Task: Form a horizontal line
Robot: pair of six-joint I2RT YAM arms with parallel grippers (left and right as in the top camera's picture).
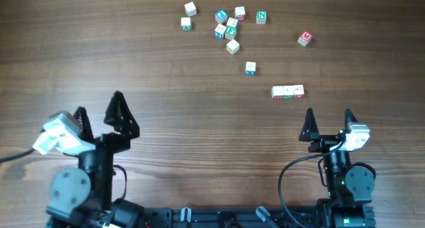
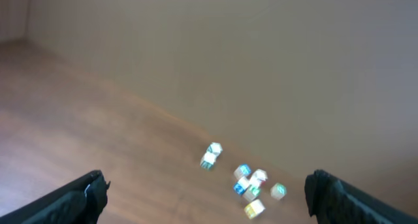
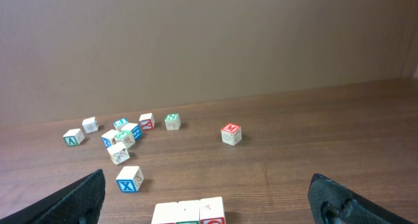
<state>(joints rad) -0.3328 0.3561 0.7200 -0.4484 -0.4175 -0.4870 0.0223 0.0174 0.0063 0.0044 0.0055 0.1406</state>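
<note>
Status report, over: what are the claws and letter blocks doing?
Left gripper open, empty. Right gripper open, empty. Row of three pale wooden alphabet cubes sits touching, ahead of right gripper. Loose letter cubes farther back, not blocking.

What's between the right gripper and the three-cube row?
Nothing: only bare table separates the right gripper from the horizontal line, as the overhead and right wrist views show.

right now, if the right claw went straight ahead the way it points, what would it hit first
Probably the three-cube row, lying just ahead of the right claw, slightly left of centre.
</note>
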